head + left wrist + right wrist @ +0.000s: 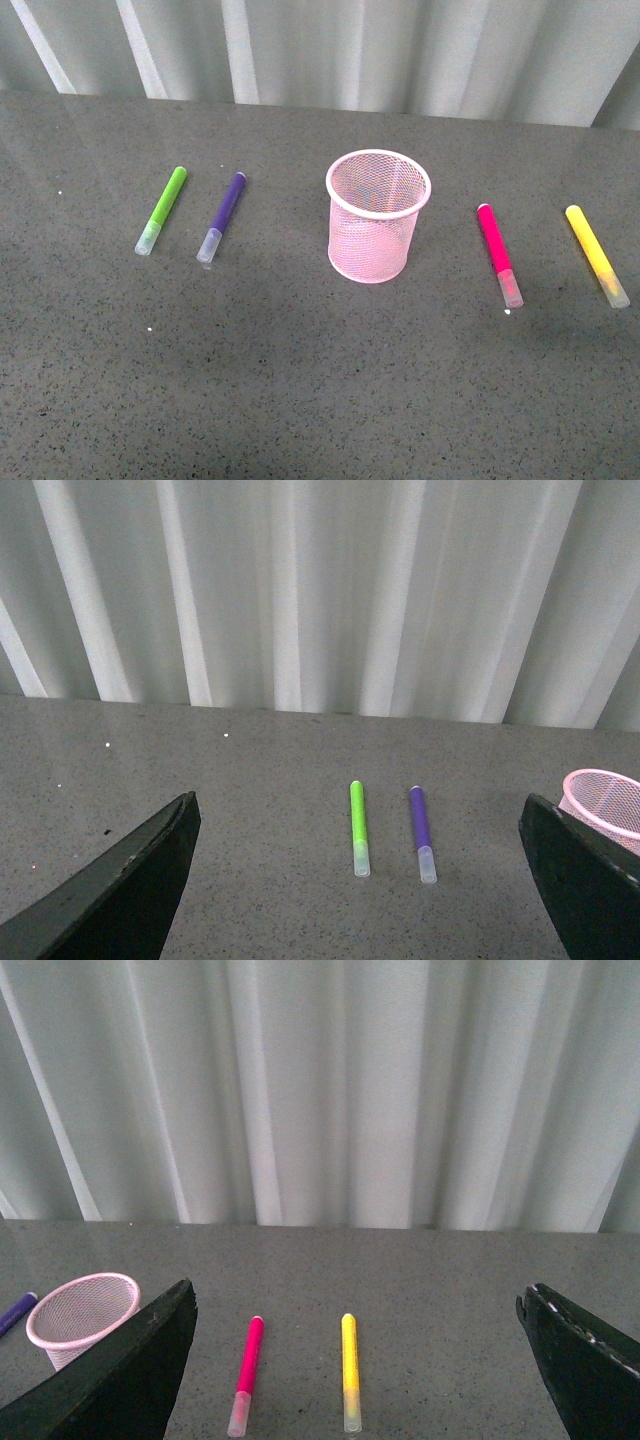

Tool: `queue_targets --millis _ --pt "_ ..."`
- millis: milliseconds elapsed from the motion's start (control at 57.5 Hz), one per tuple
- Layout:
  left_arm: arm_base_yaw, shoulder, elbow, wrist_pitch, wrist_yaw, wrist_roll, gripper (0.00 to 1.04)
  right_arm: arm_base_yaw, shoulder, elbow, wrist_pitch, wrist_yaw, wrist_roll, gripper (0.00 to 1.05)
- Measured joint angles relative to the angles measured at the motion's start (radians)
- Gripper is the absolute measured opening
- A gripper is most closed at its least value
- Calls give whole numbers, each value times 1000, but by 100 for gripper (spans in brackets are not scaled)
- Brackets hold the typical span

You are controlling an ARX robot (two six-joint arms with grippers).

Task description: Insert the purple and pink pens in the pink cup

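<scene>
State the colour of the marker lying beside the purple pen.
The marker is lime green with a clear cap; front view shows it best.

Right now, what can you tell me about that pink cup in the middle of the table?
The pink cup is a light pink cylinder of what looks like wire mesh, with a solid rim around its open top and a base slightly narrower than the mouth. It stands upright and looks empty. It rests on the grey speckled table, with the purple pen lying off to its left and the pink pen to its right. Neither pen touches it; only the table does.
</scene>
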Motion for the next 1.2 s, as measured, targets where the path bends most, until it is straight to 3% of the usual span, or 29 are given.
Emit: queue_targets --millis 1200 --pt "0 0 0 0 0 0 98 0 0 0 0 0 0 98"
